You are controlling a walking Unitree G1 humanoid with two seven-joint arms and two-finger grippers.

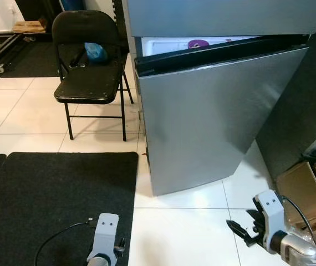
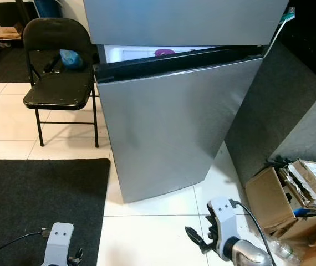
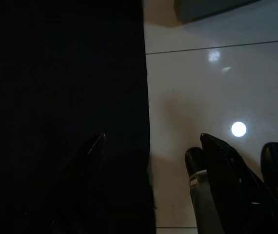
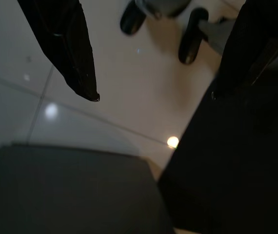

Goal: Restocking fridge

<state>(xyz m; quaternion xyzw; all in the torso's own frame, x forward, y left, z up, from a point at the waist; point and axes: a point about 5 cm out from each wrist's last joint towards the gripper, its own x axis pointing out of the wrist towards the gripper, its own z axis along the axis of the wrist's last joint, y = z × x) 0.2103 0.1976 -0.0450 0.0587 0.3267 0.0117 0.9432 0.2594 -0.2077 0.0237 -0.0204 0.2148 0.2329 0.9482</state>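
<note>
Fridge [image 1: 213, 116] door ajar (purple item inside); left claw [image 3: 151, 139], right claw [image 4: 153, 95] both spread, empty, low over floor.

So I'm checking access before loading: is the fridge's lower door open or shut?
Open, slightly: the lower door swings out, showing white interior and a purple item.

A home kitchen: steel fridge [image 1: 213, 105], folding chair [image 1: 88, 66], tiled floor [image 1: 19, 116].

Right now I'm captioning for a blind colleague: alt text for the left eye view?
A silver fridge stands with its lower door ajar. A black folding chair holding a blue bag is beside it.
</note>
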